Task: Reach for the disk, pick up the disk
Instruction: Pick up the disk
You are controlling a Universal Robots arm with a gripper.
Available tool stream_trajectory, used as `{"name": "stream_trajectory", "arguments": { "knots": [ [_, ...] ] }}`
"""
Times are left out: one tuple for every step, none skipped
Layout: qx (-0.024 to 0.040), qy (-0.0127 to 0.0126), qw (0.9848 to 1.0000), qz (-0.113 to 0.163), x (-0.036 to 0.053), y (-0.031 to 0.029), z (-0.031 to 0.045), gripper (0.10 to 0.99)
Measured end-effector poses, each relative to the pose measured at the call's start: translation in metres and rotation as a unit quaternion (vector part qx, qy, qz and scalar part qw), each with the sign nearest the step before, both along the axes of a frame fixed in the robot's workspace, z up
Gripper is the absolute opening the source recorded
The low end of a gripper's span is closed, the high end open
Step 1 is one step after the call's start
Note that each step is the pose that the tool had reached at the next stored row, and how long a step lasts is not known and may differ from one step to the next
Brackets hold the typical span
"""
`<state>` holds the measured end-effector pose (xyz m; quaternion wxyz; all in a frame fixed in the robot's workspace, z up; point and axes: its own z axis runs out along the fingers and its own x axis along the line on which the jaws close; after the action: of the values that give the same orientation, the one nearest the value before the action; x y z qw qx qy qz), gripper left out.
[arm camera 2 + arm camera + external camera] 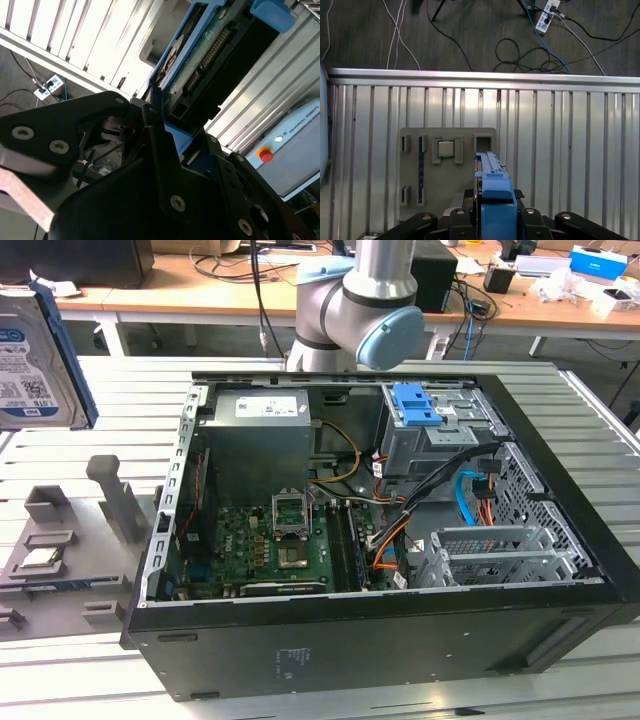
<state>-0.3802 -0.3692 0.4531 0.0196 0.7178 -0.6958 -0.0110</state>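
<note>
The end effector [492, 222] is closed on the disk [492, 192]. In the first wrist view its black fingers [462, 220] press the blue plastic rail frame from both sides.

In the second wrist view the disk shows a green circuit board inside that blue frame. In the exterior view the disk [30, 355] stands upright in the air over the far corner of the tabletop [100, 420] at the exterior view's left. Its flat silver metal face carries a white-and-blue printed label, which is too small to read.

Below the disk, near the tabletop's edge, lies a grey holder [450, 187] with several recesses. One recess holds a small square silver processor chip [445, 148].

The tabletop is ribbed aluminium. In its middle lies an open black computer case [380, 640]. Inside the case are:
- a green motherboard [260, 540]
- a grey box-shaped power supply [262, 435]
- a perforated metal drive cage [480, 550]
- a bright blue latch plate [415, 405]
- orange and black cables [390, 540]
</note>
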Motion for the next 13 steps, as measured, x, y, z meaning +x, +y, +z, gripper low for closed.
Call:
{"name": "stream_trajectory", "arguments": {
  "knots": [
    [0.0000,0.0001,1.0000,0.000,0.0003,0.0000,0.0037,0.369],
    [0.0000,0.0001,1.0000,0.000,0.0004,0.0000,0.0062,0.369],
    [0.0000,0.0002,1.0000,0.000,0.0005,0.0000,0.0079,0.369],
    [0.0000,0.0003,1.0000,0.000,0.0007,0.0000,0.0104,0.369],
    [0.0000,0.0002,1.0000,0.000,0.0008,0.0000,0.0120,0.369],
    [0.0000,0.0003,1.0000,0.000,0.0010,0.0000,0.0153,0.369],
    [0.0000,0.0004,1.0000,0.000,0.0012,0.0000,0.0185,0.369],
    [0.0000,0.0004,1.0000,0.000,0.0013,0.0000,0.0209,0.369],
    [0.0000,0.0004,1.0000,0.000,0.0015,0.0000,0.0228,0.369],
    [0.0000,0.0005,1.0000,0.000,0.0016,0.0000,0.0255,0.369],
    [0.0000,0.0006,1.0000,0.000,0.0017,0.0000,0.0276,0.369],
    [0.0000,0.0005,1.0000,0.000,0.0018,0.0000,0.0299,0.369],
    [0.0000,0.0006,1.0000,0.000,0.0021,0.0000,0.0338,0.369]
  ]
}}
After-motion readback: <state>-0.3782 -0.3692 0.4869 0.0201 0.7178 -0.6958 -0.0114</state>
